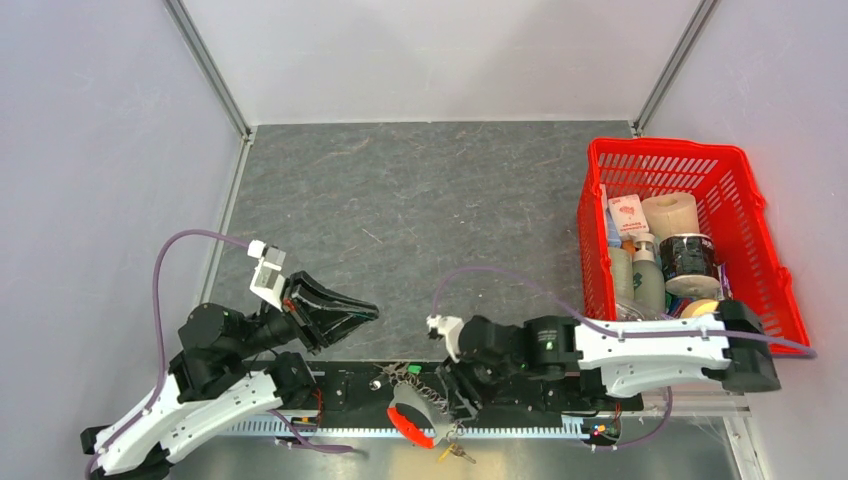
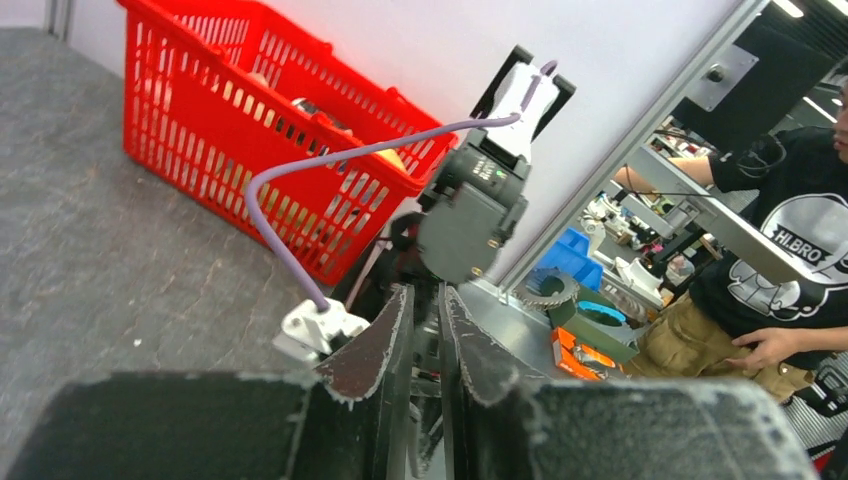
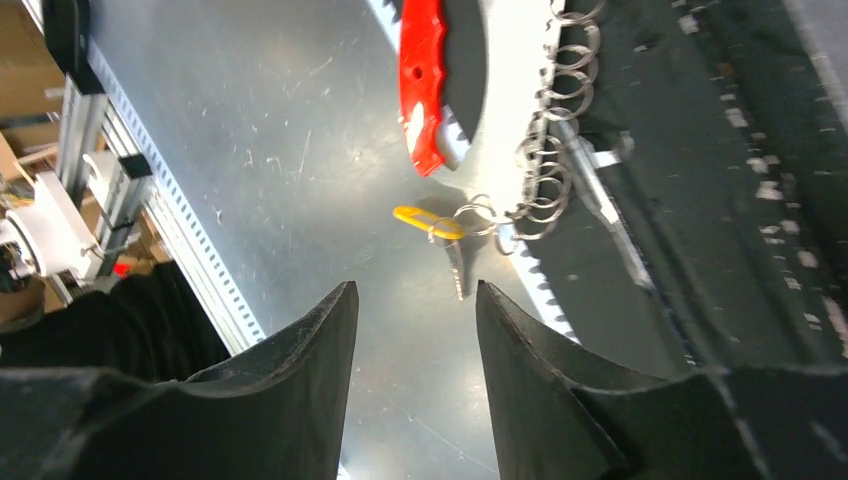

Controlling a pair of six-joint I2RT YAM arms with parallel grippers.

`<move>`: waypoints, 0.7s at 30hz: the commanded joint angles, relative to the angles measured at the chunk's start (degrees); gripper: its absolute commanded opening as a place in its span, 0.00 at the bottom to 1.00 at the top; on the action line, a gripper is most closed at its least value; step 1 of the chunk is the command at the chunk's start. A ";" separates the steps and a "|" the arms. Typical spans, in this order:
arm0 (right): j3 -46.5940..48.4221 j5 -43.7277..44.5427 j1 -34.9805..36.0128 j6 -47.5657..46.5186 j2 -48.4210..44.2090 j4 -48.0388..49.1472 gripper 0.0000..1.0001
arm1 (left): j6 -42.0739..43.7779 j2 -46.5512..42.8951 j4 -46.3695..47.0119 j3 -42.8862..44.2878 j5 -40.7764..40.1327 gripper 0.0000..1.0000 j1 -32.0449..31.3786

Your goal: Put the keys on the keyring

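Near edge, middle: the yellow-tagged key (image 3: 425, 218) lies on the bare metal strip. Its small ring touches the chain end of the keyring (image 3: 548, 150); whether they are linked cannot be told. The red fob (image 3: 422, 85) lies just beside. The right gripper (image 3: 415, 290) hangs over the key, fingers spread, holding nothing. The left gripper (image 2: 425, 292), toward the left edge, has its fingers all but together and is empty. A red basket (image 1: 690, 160) stands at the right edge.
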 commanded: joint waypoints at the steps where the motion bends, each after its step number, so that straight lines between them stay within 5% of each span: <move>1: 3.50 6.02 6.98 4.99 4.56 2.49 0.55 | -1.18 -2.50 -5.91 -0.28 -3.82 0.22 0.11; 12: 14.80 29.38 23.86 12.89 20.13 -8.76 0.56 | -0.55 -6.33 -9.32 -0.82 -3.85 0.23 0.11; 21: 12.13 40.43 31.50 13.93 22.56 -12.38 0.56 | -2.32 -10.68 -11.21 -1.60 -3.71 0.23 0.11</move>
